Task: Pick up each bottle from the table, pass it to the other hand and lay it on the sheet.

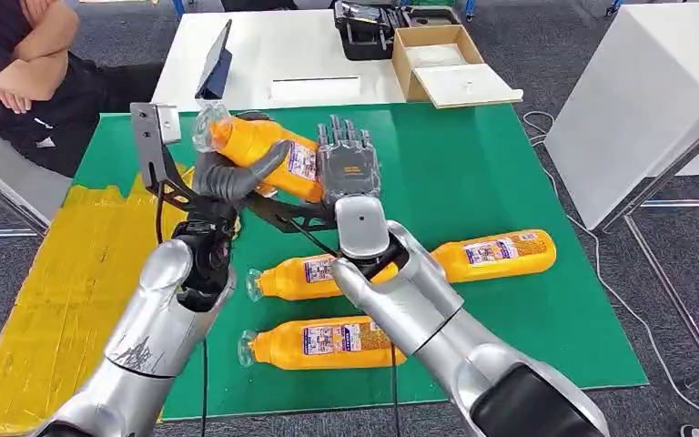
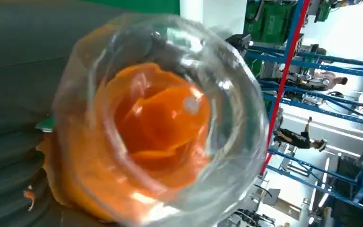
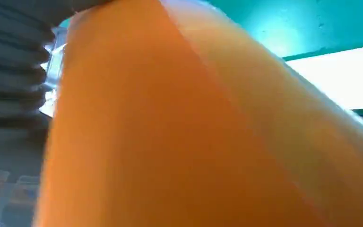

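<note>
Orange plastic bottle (image 1: 264,150) was held aloft over the green table (image 1: 473,173), gripped by left hand (image 1: 227,177); right hand (image 1: 348,164) lay against its base, grasp uncertain.

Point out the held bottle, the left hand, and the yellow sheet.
held bottle (image 1: 257,146): head view, orange body near the neck.
left hand (image 1: 227,177): head view, grey thumb wrapped over the bottle.
yellow sheet (image 1: 64,282): head view, bare middle of the sheet.

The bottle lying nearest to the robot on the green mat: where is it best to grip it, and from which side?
Probably grip the nearest bottle around its labelled middle, from above. It lies flat on the green mat, its neck to the left, its round body widest there.
</note>
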